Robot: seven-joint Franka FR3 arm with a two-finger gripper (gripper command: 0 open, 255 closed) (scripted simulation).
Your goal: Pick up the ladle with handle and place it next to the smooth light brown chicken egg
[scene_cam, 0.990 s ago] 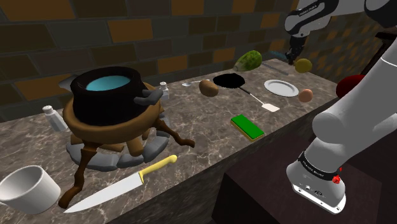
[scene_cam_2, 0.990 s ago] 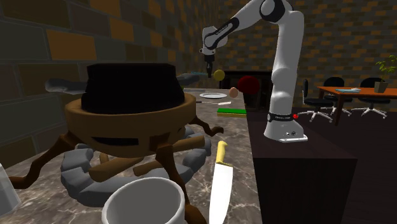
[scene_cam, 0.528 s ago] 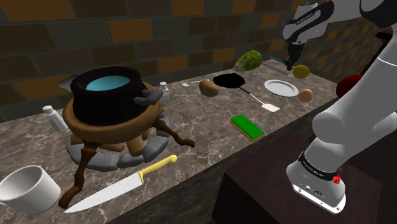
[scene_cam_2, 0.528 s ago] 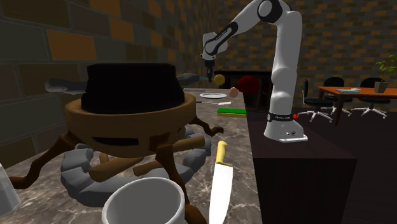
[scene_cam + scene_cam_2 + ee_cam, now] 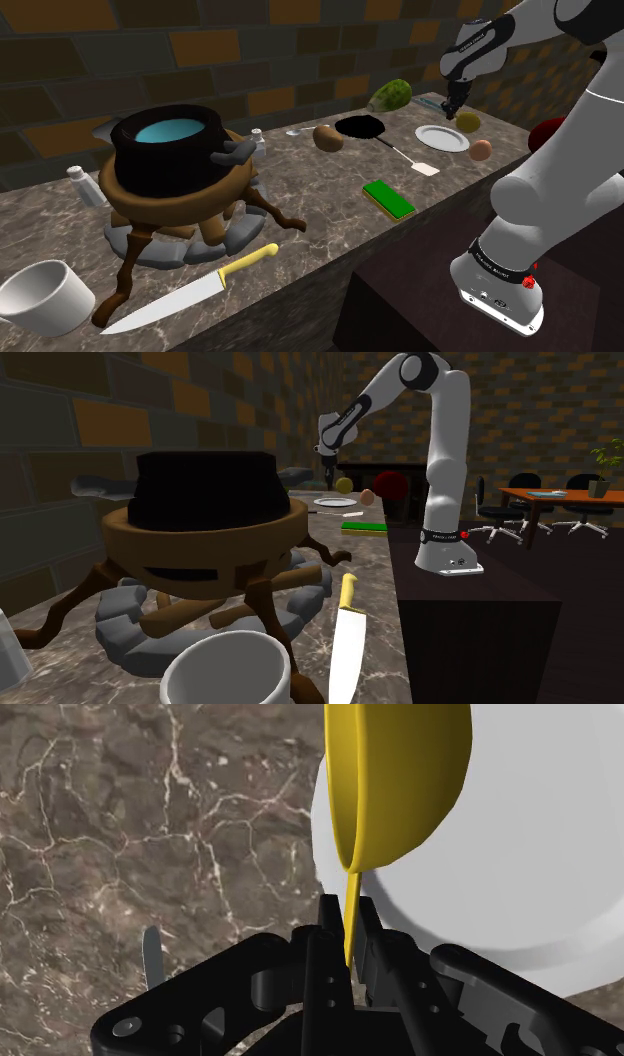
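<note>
The end effector [image 5: 452,105] is clamping the thin handle of the yellow ladle [image 5: 467,122], its black fingers pinching shut on the stem in the wrist view [image 5: 345,919] while the bowl [image 5: 400,784] is hanging below them over the white plate [image 5: 520,854]. Over the past second the arm has been carrying the ladle down and toward the shoulder view's left, from well above the far end of the worktop [image 5: 300,190] to just over the plate's [image 5: 442,138] edge. Seen from the second exterior view, the end effector [image 5: 327,464] is sinking with the ladle [image 5: 344,484] toward the plate [image 5: 337,502] and the egg [image 5: 369,496].

The light brown egg [image 5: 481,149] is lying on the worktop just beside the plate, on the side nearer the robot's base, and is not being touched. That puts the ladle close to its goal but not yet there. It is hovering in the air, and the bowl appears to be sitting over the plate rather than over bare stone next to the egg. The pick-up looks finished and the carry seems to be in its closing stretch. What remains is a short shift toward the egg, a lowering and a release.

Farther out, a black pan [image 5: 360,127], a white spatula [image 5: 415,160] and a green block [image 5: 388,199] are lying undisturbed along the worktop.
</note>
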